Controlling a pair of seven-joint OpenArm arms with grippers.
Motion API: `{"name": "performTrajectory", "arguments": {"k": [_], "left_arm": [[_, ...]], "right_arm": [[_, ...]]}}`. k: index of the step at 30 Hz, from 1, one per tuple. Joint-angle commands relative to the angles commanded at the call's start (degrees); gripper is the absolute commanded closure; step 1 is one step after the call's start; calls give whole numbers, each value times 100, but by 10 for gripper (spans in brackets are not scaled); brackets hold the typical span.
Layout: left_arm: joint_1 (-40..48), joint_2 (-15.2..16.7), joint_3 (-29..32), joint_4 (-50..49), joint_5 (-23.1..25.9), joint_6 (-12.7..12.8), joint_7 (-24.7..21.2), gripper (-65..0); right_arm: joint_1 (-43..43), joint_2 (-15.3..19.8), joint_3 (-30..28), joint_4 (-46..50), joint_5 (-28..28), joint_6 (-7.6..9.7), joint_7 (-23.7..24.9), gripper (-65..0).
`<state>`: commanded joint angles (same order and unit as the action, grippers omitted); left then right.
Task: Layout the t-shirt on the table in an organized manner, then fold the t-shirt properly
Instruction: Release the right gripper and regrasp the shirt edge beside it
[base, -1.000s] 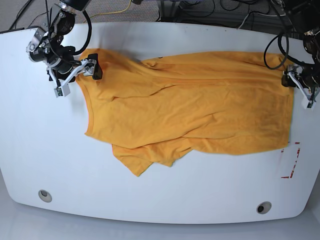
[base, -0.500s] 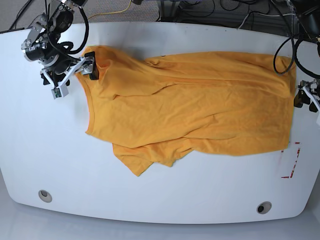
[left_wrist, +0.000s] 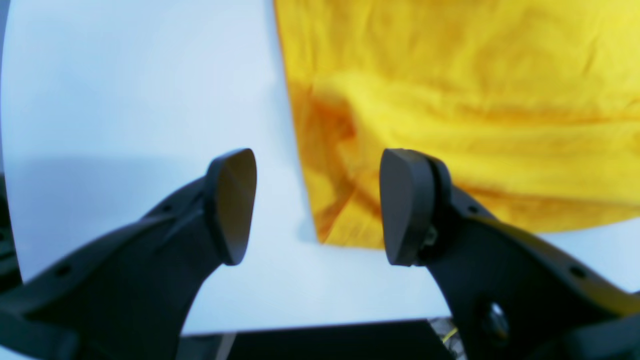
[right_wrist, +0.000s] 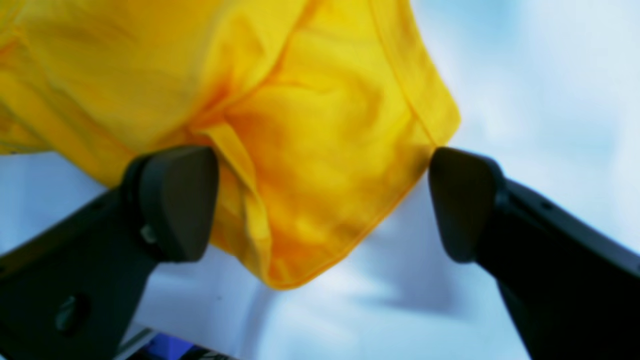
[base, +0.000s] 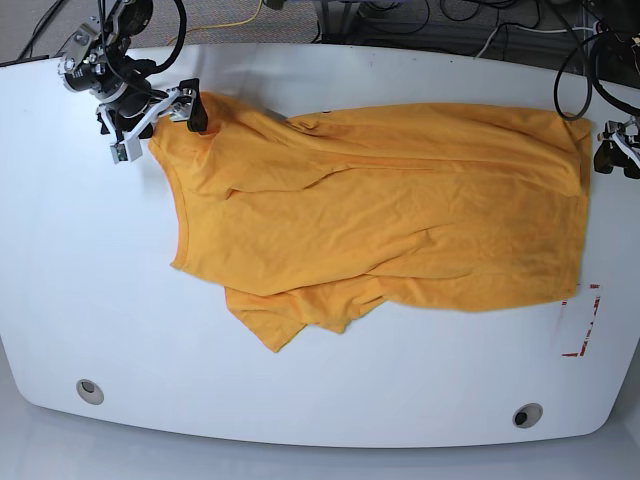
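Both grippers have just let go: the left gripper (left_wrist: 317, 207) and right gripper (right_wrist: 322, 202) now have spread fingers at opposite ends of the t-shirt (base: 380, 215), lying stretched but rumpled on the tabletop (base: 330, 395), so smoothing remains.

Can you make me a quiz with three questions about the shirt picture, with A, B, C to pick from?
1. Where is the red outline mark on the table?
A. beside the shirt's lower corner
B. under the collar
C. between the two holes

2. How many round holes does the table show?
A. one
B. two
C. four

3. How is the left pincer?
A. shut on cloth
B. open with nothing in it
C. out of sight

Answers: 1 A, the mark sits by the t-shirt corner. 2 B, one hole shows near each front corner. 3 B, its pads are apart over bare table beside the shirt edge.
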<state>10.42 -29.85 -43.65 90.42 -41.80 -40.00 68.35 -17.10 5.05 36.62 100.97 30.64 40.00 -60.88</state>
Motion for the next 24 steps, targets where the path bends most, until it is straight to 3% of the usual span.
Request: {"name": "performTrajectory", "arguments": {"k": [12, 14, 16, 17, 20, 22, 24], "left_arm": [[158, 9, 26, -360, 18, 0, -9, -367], [158, 9, 18, -360, 18, 0, -9, -367], [158, 9, 18, -369, 18, 0, -9, -367], [158, 9, 18, -387, 18, 0, -18, -367], [158, 9, 9, -510, 18, 0, -26, -367], [149, 9, 18, -642, 0, 0, -97, -367], [149, 18, 26, -782, -18, 0, -273, -367]], "right_arm": [[220, 26, -9, -404, 0, 0, 123, -633], [220, 18, -18, -404, 0, 0, 123, -549], [281, 18, -18, -413, 0, 0, 123, -366], [290, 18, -18, -413, 0, 0, 123, -315], [316, 18, -18, -413, 0, 0, 123, -79], [325, 18, -18, -413, 0, 0, 123, -8], [325, 26, -18, -413, 0, 0, 123, -2]]}}
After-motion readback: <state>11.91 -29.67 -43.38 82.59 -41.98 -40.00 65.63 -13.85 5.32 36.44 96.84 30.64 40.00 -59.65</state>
